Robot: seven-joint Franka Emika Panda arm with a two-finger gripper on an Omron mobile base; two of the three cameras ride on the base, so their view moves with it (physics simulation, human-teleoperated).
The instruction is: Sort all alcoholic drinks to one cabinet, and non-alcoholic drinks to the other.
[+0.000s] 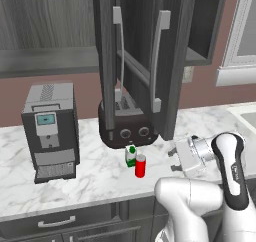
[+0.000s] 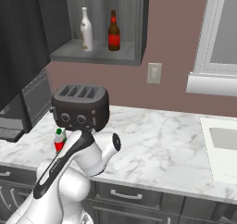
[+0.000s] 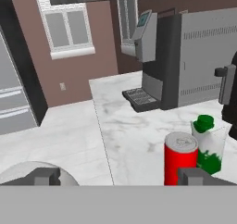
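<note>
The open, empty gripper (image 3: 118, 176) sits low by the counter, and the upright red can (image 3: 180, 157) stands just ahead, toward its right finger.

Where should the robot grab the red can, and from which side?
Grip the red can around the middle of its upright round body, jaws either side. Approach from the arm's side, away from the green-capped bottle, which stands close beside it toward the toaster.

Three bottles (image 2: 86, 29), one red can (image 1: 140, 166), one toaster (image 2: 81, 106), one coffee machine (image 1: 50, 131).
</note>
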